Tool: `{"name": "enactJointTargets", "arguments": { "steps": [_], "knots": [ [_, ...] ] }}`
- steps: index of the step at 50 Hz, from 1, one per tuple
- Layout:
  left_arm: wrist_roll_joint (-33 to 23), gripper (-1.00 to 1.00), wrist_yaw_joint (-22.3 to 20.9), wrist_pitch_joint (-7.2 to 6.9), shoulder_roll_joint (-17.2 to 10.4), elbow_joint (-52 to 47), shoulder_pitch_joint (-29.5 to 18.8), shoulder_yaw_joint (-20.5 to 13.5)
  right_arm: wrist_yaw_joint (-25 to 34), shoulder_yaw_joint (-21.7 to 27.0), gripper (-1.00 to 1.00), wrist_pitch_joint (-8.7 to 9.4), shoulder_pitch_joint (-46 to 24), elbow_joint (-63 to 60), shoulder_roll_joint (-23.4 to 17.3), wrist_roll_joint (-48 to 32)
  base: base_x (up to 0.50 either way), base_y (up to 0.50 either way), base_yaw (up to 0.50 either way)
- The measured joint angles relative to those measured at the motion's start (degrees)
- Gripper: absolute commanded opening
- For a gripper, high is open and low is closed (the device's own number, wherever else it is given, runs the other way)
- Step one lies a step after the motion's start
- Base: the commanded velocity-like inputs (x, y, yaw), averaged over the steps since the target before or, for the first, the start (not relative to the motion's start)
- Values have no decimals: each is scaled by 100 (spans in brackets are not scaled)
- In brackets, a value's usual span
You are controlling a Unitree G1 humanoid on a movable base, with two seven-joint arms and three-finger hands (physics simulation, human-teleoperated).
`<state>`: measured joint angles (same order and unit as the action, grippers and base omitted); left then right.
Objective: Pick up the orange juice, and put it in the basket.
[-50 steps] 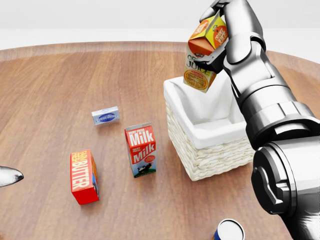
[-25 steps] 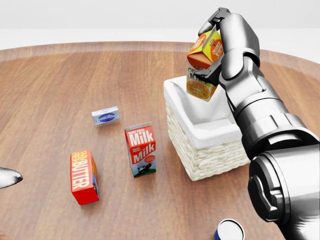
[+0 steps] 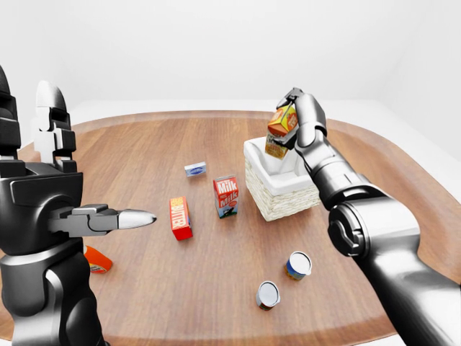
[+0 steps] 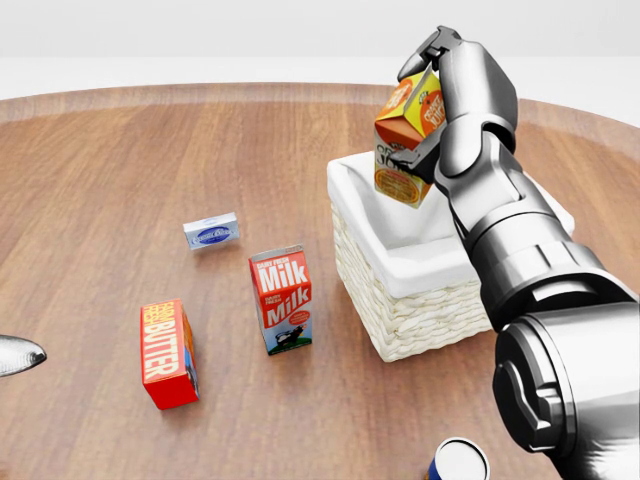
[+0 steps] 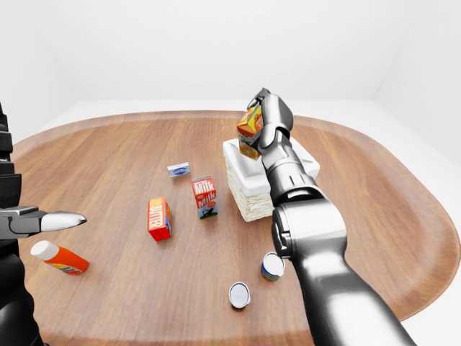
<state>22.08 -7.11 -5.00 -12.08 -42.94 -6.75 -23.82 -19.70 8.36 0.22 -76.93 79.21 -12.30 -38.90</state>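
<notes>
The right hand (image 4: 440, 95) has its fingers closed round the orange juice (image 4: 408, 140) carton, holding it tilted in the air just over the far rim of the white-lined wicker basket (image 4: 415, 290), which stands toward the counter's (image 4: 120, 160) far right side. Out from the basket toward the middle of the counter stand a milk carton (image 4: 281, 299), a butter box (image 4: 167, 352) and a small blue-and-white box (image 4: 211, 231), with two cans (image 3: 283, 280) nearer the near edge. The left hand (image 3: 108, 218) hovers over the near left corner, holding nothing, fingers stretched out, an orange bottle (image 5: 59, 257) lying below it.
</notes>
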Motion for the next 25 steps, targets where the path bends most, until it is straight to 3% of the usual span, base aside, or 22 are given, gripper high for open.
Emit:
{"name": "enactJointTargets", "arguments": {
  "steps": [25],
  "knots": [
    [30, 100, 20, 0, -9, 1, -9, -8, -190, 110, -100, -133, 242, 23, 61, 83, 0, 0, 0]
  ]
}}
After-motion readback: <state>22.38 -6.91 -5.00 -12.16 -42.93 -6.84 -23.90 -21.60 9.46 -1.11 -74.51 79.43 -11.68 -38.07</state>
